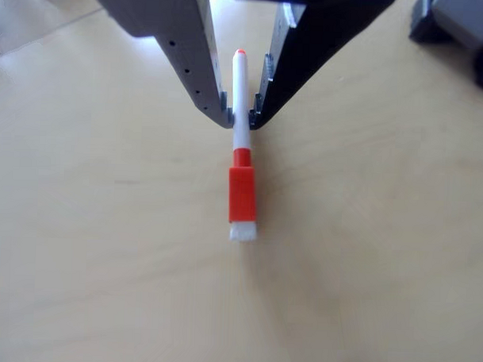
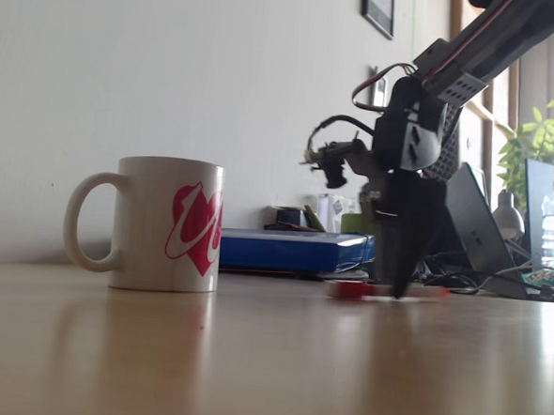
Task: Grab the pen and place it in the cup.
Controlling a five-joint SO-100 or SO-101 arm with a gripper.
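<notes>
The gripper (image 1: 242, 121) is down at the table (image 1: 104, 263) with its two fingers straddling the pen (image 1: 242, 161). In the other view the grey finger (image 1: 194, 68) sits on the left of the white barrel and the black finger (image 1: 289, 71) on the right, both tips at the barrel's sides, in contact. The jaws are closed on the pen.

The pen lies flat on the wood, running lengthways between the fingers: its small orange-red tip points up into the gap, and its orange-red cap section and white end stick out below the fingertips. In the fixed view the gripper (image 2: 399, 288) reaches straight down to the tabletop, with the pen (image 2: 366, 289) a low red streak at its foot, not lifted as far as I can see.

The cup (image 2: 168, 224), a white handled mug with a red heart-like mark, stands upright on the table well to the left of the gripper in the fixed view, apart from it. Behind the arm are a blue box (image 2: 288, 251) and a laptop (image 2: 473, 229).

By my reading the reach is finished and the grab is done. Still to do: raise the pen, carry it across to the cup and drop it in.
</notes>
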